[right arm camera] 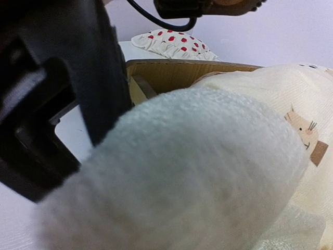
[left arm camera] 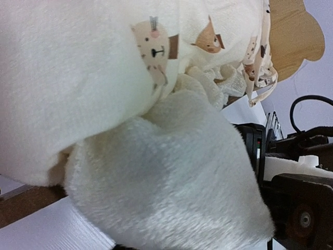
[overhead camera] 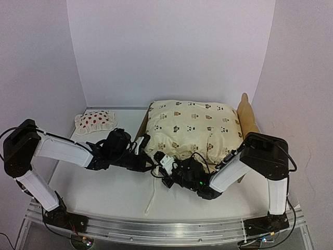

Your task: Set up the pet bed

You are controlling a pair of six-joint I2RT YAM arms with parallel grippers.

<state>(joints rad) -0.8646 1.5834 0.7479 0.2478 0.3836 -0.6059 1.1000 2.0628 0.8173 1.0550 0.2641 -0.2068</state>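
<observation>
- Mostly hidden, the pet bed [overhead camera: 247, 115] lies just beyond both grippers, under the cream animal-print cover [overhead camera: 190, 125]. Only its bear-ear headboard, out past the right gripper's far side, and a strip of side rail beyond the left gripper show.
- Being thin plywood, the frame should be stiff and light. It will likely slide on the table [overhead camera: 104, 192] if the fabric is tugged sideways, so a rail or the headboard edge is the firm place to pinch.
- The cover is soft, plush and bulky. It will bunch and sag rather than hold shape, so it is best taken by a hem or corner fold.
- The left gripper [overhead camera: 141, 152] is pressed into the cover's near edge. Fleece fills its wrist view and hides the fingers, so I cannot tell whether it is closed on anything.
- The right gripper [overhead camera: 167, 167] sits close beside it at the same hem. A thick plush fold lies against one dark finger, but how far the jaws stand apart cannot be told.
- The strawberry pillow [overhead camera: 95, 121] rests well away, beyond the left gripper's outer side.
</observation>
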